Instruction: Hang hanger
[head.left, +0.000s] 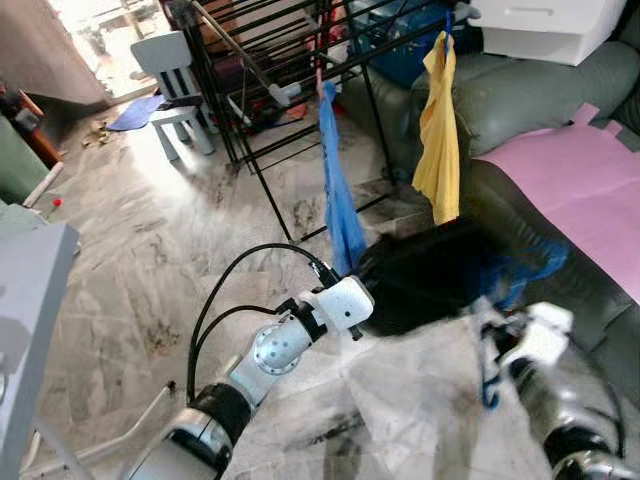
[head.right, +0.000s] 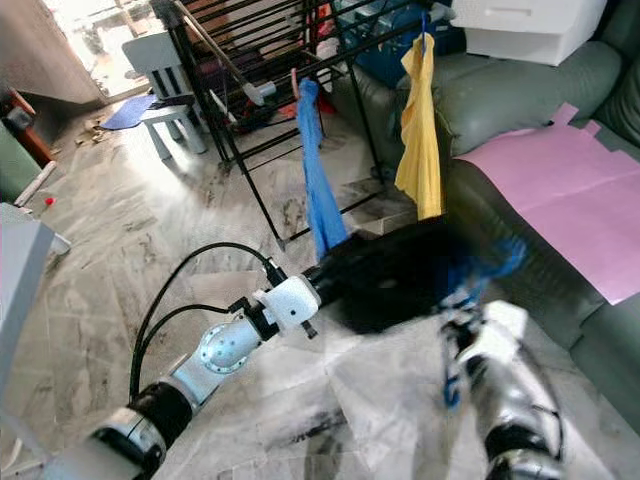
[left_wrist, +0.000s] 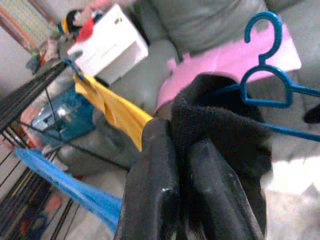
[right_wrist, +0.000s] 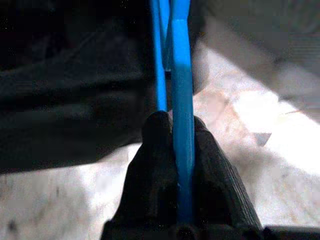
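A blue plastic hanger (left_wrist: 267, 75) is partly inside a black garment (head.left: 430, 275), held in the air in front of me between both arms. My left gripper (left_wrist: 180, 137) is shut on a fold of the black garment. My right gripper (right_wrist: 172, 122) is shut on a thin bar of the blue hanger (right_wrist: 181, 100), at the garment's right side; this area is blurred in the eye views. The black wire drying rack (head.left: 270, 90) stands beyond, a little to the left.
A blue cloth (head.left: 340, 190) and a yellow cloth (head.left: 438, 130) hang from the rack. A green sofa (head.left: 520, 100) with a pink sheet (head.left: 590, 190) and a white box (head.left: 550, 25) is at the right. A small chair (head.left: 170, 80) stands far left; a grey furniture edge (head.left: 30, 300) is near left.
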